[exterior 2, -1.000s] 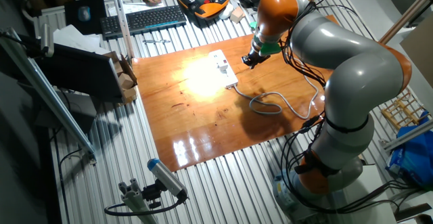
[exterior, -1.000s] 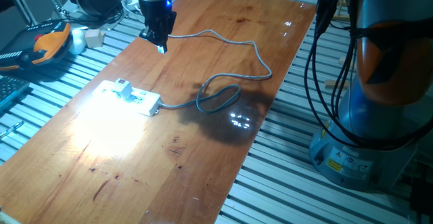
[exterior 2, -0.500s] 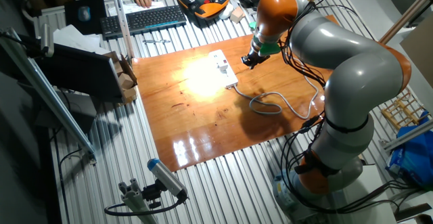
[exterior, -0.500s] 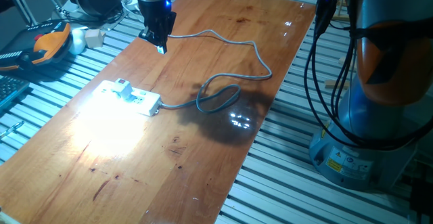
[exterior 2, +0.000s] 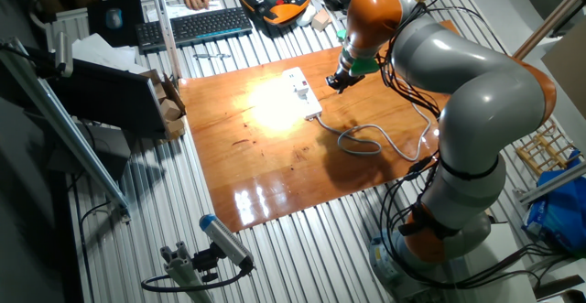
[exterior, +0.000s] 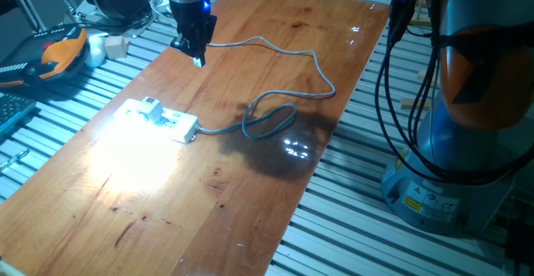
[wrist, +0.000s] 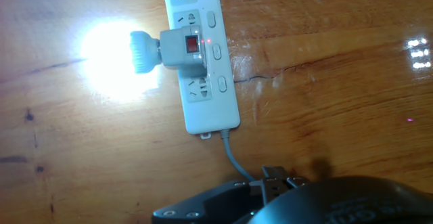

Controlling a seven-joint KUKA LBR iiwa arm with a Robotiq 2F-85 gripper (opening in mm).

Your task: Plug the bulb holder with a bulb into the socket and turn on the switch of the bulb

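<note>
We see the bulb holder [wrist: 184, 48] plugged into the socket [wrist: 203, 61], a white power strip lying flat on the wooden table [exterior: 275, 42]; the bulb [wrist: 111, 53] is lit and throws a bright glare on the wood beside the strip. The strip's grey cable [exterior: 275, 113] loops across the table. The gripper [exterior: 197, 52] hangs above the table's far edge, well apart from the strip, holding nothing; we can't tell how far, if at all, its fingers are spread.
</note>
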